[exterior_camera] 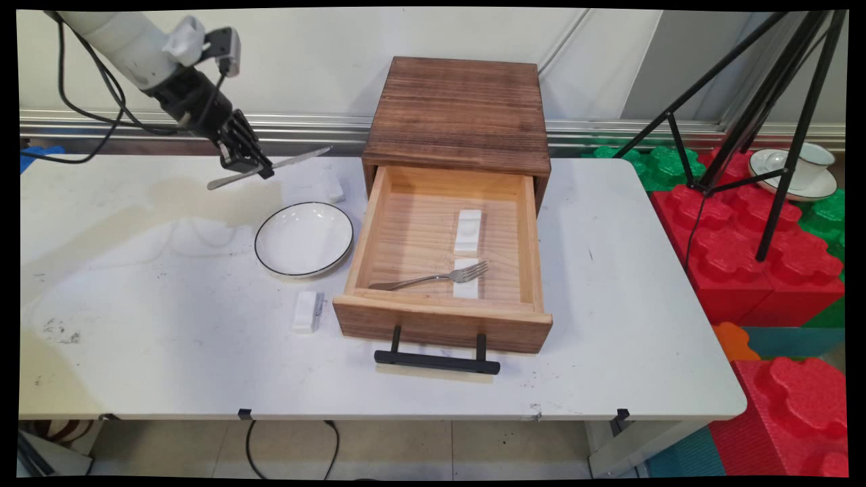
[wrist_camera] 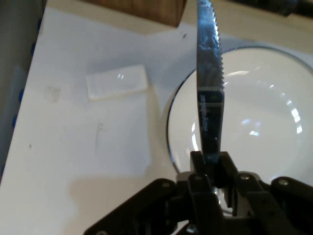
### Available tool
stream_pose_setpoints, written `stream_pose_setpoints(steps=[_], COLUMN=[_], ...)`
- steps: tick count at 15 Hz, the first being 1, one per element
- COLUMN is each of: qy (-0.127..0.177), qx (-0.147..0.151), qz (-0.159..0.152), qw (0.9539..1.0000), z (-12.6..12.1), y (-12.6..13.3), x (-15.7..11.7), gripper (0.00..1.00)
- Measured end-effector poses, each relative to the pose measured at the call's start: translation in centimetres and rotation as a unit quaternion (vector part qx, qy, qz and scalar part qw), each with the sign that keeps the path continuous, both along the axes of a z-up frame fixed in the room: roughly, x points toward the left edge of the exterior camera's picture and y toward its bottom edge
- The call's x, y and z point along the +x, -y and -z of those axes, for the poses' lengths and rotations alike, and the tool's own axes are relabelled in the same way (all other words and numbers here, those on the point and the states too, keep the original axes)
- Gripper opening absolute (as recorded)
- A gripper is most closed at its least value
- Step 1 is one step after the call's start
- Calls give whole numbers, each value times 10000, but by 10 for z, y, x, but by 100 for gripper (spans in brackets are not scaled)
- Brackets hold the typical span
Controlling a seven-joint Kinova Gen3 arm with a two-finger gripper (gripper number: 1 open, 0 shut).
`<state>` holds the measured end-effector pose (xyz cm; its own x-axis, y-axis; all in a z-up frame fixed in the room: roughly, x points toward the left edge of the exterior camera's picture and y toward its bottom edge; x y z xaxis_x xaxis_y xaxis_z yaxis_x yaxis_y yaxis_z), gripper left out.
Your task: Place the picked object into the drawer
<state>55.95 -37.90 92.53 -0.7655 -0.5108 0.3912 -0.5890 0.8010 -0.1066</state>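
Gripping knife (exterior_camera: 269,168) above counter (exterior_camera: 135,325), hand (exterior_camera: 260,169) clamped; drawer (exterior_camera: 443,318) holds fork (exterior_camera: 433,278), two white blocks (exterior_camera: 468,232); plate (exterior_camera: 304,239) empty; hand view shows serrated blade.

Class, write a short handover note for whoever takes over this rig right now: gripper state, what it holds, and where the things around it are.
Gripper: shut on the knife, held in the air above the table, beyond the plate.
Plate: white, nothing on it, left of the open wooden drawer.
Drawer: holds a fork and two white rests.
Two more white rests lie on the table near the plate.
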Motion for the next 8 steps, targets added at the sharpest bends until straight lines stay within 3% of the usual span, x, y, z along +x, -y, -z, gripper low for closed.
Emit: stream_pose_setpoints(steps=[8], qy=[-606], qx=[-260], qz=[206], qw=[9976], z=[-52], y=[-21], x=[-24], gripper=[0])
